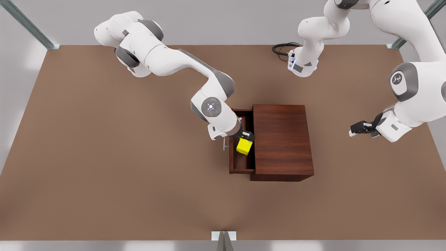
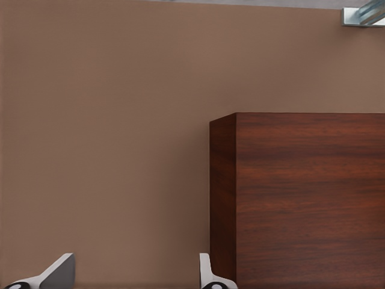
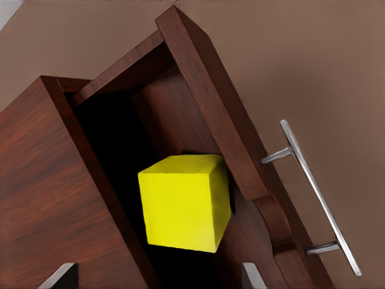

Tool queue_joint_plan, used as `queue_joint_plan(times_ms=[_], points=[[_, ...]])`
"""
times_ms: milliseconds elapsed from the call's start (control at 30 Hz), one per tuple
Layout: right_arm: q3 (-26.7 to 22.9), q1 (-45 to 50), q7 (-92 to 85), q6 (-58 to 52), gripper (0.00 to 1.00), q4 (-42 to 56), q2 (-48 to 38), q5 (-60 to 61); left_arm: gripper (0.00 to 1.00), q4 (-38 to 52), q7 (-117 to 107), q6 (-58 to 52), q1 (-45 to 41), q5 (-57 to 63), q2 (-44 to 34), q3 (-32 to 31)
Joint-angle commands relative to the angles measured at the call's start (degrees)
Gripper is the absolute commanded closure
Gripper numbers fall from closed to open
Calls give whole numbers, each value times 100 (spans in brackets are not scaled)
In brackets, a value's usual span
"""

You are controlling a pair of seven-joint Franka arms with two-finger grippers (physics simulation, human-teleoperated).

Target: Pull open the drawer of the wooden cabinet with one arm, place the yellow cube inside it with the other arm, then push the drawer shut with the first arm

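The wooden cabinet (image 1: 282, 139) stands mid-table with its drawer (image 1: 240, 164) pulled out toward the front view's left. The silver handle (image 3: 316, 198) is on the drawer's front panel. The yellow cube (image 1: 244, 146) sits tilted inside the drawer, over its dark bottom (image 3: 180, 120). My right gripper (image 1: 248, 136) hovers just above the yellow cube (image 3: 183, 201). It is open, its fingertips (image 3: 252, 274) spread wider than the cube and apart from it. My left gripper (image 1: 355, 129) waits open off the cabinet's far side on the front view's right, facing the cabinet (image 2: 307, 198).
A black cable (image 1: 282, 47) lies coiled at the table's back edge near the second arm's base. Metal frame posts (image 1: 31, 26) stand at the table corners. Bare brown tabletop (image 1: 104, 157) surrounds the cabinet.
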Motion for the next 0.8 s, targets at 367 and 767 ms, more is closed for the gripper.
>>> queue_joint_plan(times_ms=[367,767], points=[[50,-4253,-7134,-1547,0,-3639,-3490,-521,0,3198,-6930,-202,-4347,592,2243,-63],[-38,-4939,-8128,-1536,0,-3755,-3508,-538,0,3691,-9491,3032,-5625,1709,4265,70]])
